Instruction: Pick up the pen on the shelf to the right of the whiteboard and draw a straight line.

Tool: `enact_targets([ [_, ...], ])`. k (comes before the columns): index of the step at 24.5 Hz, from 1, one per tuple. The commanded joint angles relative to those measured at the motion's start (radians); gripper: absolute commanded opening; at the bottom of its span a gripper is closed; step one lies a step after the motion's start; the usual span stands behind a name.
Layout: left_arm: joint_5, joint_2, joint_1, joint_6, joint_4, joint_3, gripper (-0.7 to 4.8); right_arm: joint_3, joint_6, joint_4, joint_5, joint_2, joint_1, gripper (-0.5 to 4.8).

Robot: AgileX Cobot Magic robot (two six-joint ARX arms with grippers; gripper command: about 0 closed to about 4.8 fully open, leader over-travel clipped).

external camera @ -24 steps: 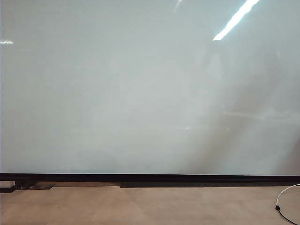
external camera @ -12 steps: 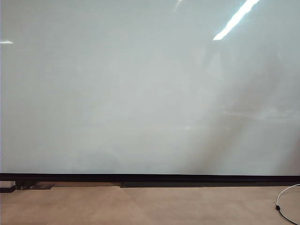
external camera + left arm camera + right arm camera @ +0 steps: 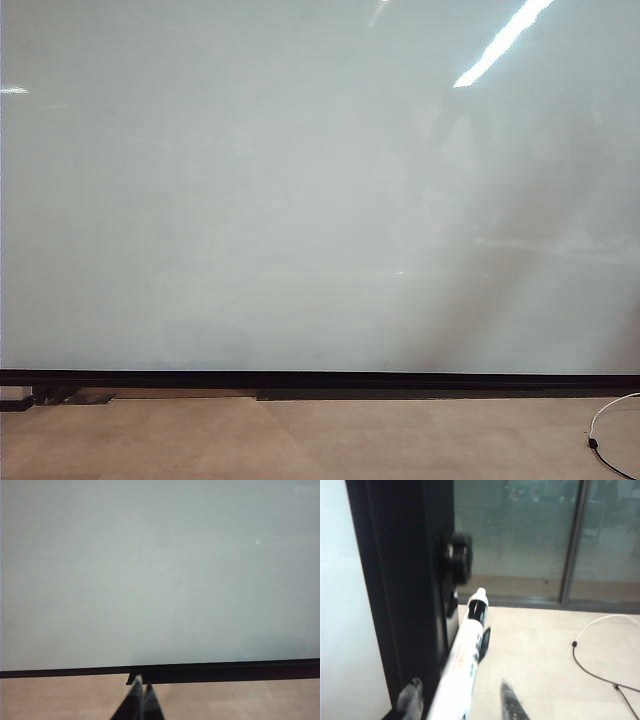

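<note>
Filling nearly all of the exterior view, the whiteboard [image 3: 300,190] is bare, glossy pale grey-white w/ a bright light streak reflected at upper right. Black strip along its lower edge; below that, beige floor [image 3: 300,440]. Far right on the floor lies a white cable [image 3: 610,420] w/ a dark connector. Neither arm shows in this view, & no marker stroke is seen on the board.

Left wrist view: left claw [image 3: 140,692] pokes in at the lower edge, its two dark fingertips pressed together w/ nothing between them, i.e. closed & empty. It points at the board's black bottom strip, apart from it; the whiteboard [image 3: 160,570] fills the view above the strip, beige floor below.

Right wrist view: whiteboard's pale face [image 3: 340,605] at one side, then its wide black frame post [image 3: 400,580] w/ a round black knob [image 3: 457,557] sticking out. Just beside the post stands the pen [image 3: 465,660], white barrel w/ faint orange print, black band near the far end, tilted away from the camera. Right claw [image 3: 456,697] straddles it: one grey fingertip sits betw. post & pen, the other on the pen's far side. Pen lies betw. the fingertips, nearer the post-side one; a gap still shows on the other side, so the claw is partly open, not clamped. Whether the near fingertip touches the barrel: can't tell. Beyond: beige floor, glass partition [image 3: 540,535], white cable [image 3: 600,625] joined to a black lead.
</note>
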Motion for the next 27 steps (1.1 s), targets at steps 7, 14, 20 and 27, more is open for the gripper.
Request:
enact_targets([
  [7, 0.002, 0.000, 0.000, 0.000, 0.012, 0.003, -0.05, 0.005, -0.001, 0.022, -0.006, 0.006, 0.002, 2.02],
  [14, 0.002, 0.000, 0.000, 0.000, 0.012, 0.003, -0.05, 0.011, 0.008, 0.023, -0.019, 0.006, 0.002, 2.01],
  [20, 0.002, 0.000, 0.000, 0.000, 0.012, 0.003, -0.05, 0.012, 0.016, 0.033, -0.026, 0.006, 0.002, 1.97],
  [27, 0.002, 0.000, 0.000, 0.000, 0.012, 0.003, -0.05, 0.016, 0.033, 0.056, -0.027, 0.006, 0.003, 1.66],
])
